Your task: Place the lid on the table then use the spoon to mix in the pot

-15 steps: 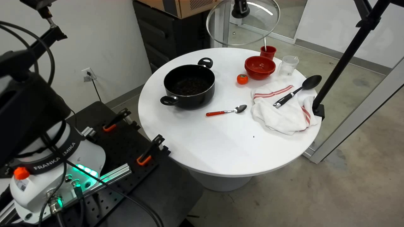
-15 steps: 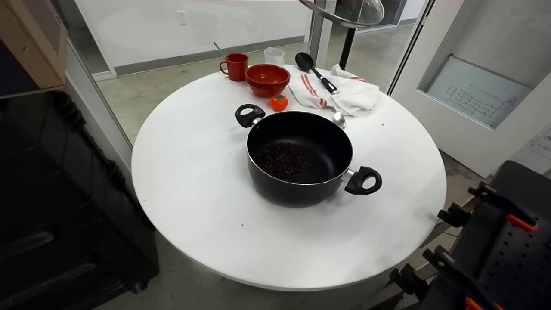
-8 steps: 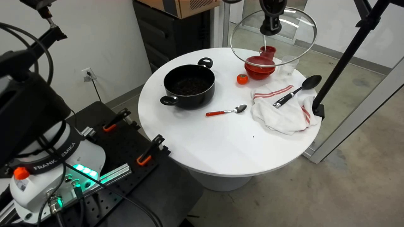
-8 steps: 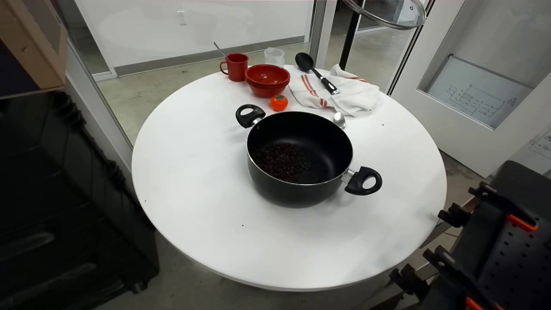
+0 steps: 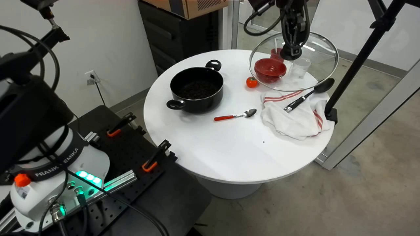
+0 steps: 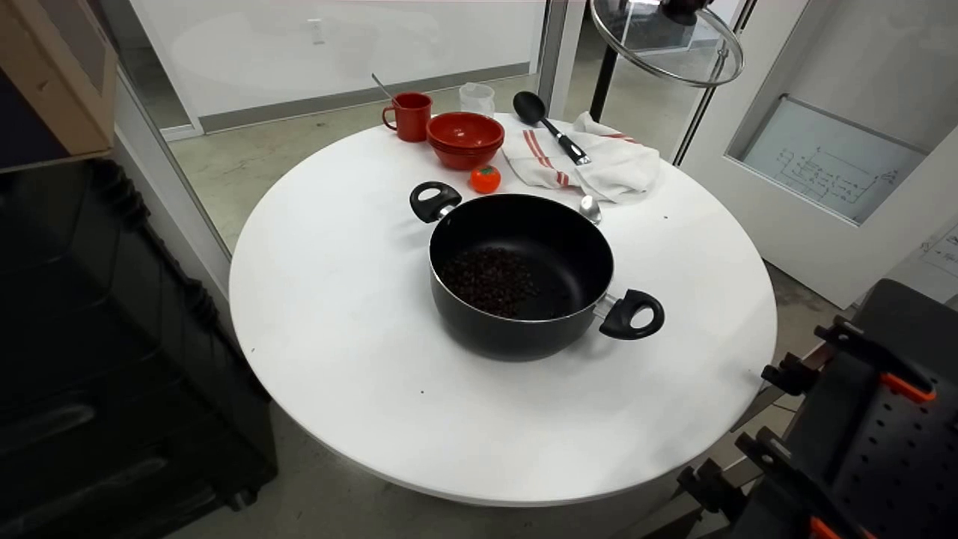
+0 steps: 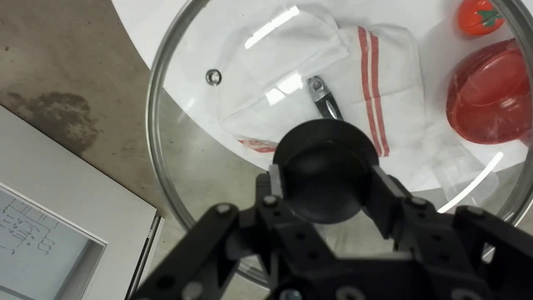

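light: bright | glare: streaks on lid [image 7: 300, 104] | shadow: soft, beside pot [image 6: 516, 338] | blur: gripper [image 7: 330, 183], wrist view

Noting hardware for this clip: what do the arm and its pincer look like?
The arm is dark above a white base with green lights, an orange-red cap and a black band lettered FRANKA EMIKA; black cables run along it. The pincer is black, with jointed fingers and pale round bolt heads.

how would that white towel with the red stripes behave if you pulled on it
The towel would likely be floppy and sag when lifted, since it lies in loose, uneven folds. The large black spoon lies partly on it, so it would probably slide or get dragged along.
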`<state>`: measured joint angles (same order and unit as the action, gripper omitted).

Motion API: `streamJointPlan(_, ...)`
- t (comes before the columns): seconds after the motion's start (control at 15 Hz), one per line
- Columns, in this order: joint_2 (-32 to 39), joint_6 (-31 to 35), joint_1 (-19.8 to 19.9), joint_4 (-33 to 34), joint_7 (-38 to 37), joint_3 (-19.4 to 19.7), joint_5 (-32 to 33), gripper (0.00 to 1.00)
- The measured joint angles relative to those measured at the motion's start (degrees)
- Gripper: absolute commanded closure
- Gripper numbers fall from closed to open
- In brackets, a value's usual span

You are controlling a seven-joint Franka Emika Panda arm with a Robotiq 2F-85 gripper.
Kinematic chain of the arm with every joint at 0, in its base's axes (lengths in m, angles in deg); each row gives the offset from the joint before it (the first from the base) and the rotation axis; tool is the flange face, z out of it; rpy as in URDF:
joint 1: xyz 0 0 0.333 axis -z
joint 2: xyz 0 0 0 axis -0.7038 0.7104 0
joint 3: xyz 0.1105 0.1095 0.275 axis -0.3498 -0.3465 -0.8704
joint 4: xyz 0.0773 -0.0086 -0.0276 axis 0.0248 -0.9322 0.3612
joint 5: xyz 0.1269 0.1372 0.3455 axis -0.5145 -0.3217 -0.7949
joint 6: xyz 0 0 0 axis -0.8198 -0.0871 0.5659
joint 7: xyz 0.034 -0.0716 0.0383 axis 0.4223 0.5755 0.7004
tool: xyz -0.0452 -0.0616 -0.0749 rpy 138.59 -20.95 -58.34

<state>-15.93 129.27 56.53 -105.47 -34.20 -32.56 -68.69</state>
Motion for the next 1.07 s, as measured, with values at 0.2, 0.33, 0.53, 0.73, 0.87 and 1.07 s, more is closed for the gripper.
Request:
streamJointPlan(0.2,4.35,1.42,0.1,1.64,0.0,1.51,0.01,0.76)
streamJointPlan(0.33,6.83,1.67,0.19,3.22,0.0,2.25,0.0,0.76)
streamJointPlan(0.53,9.66,1.69,0.24,5.71,0.0,2.74,-0.03,0.76)
streamJointPlan(0.73,12.44,1.7,0.24,8.07,-0.01,3.26,-0.03,0.76)
streamJointPlan(0.87,14.71,1.82,0.25,9.63,-0.07,3.8,-0.03,0.76)
streamJointPlan(1.07,18.4,2.54,0.24,11.88,-0.17,4.2,-0.03,0.76)
